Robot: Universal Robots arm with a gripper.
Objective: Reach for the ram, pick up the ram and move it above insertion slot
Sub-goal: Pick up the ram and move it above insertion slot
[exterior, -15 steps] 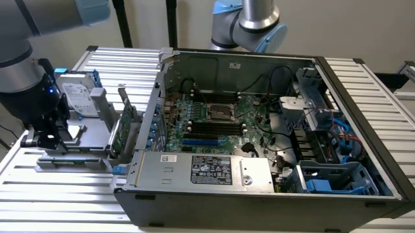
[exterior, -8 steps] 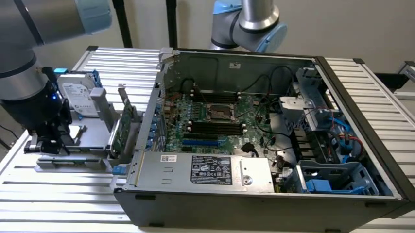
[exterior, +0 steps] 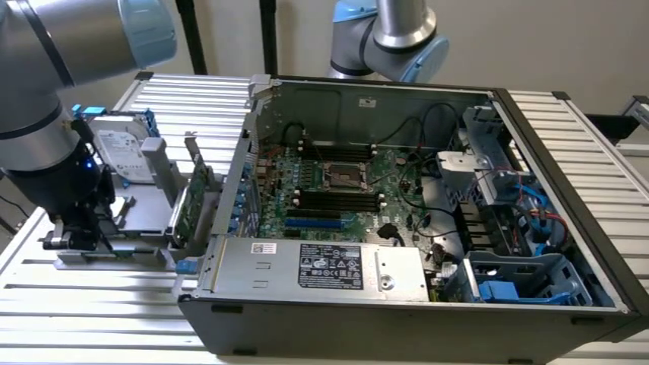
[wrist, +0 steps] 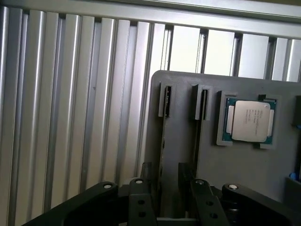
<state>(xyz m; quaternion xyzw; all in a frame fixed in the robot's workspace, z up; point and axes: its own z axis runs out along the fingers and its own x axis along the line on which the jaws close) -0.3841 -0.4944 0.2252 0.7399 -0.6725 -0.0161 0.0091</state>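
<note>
Jaws spread, ram between them, nearer one; the gripper closing could skew it in its holder.

Legible text: none | power supply, at the near edge of the open computer case: black-and-white label, print unreadable | hard drive, outside the case: white label, unreadable | processor: lid markings too faint to read

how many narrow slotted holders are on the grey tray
2 holders: one right beside the processor chip, the other past it, toward the ribbed table. Others may be hidden under the gripper.
</note>
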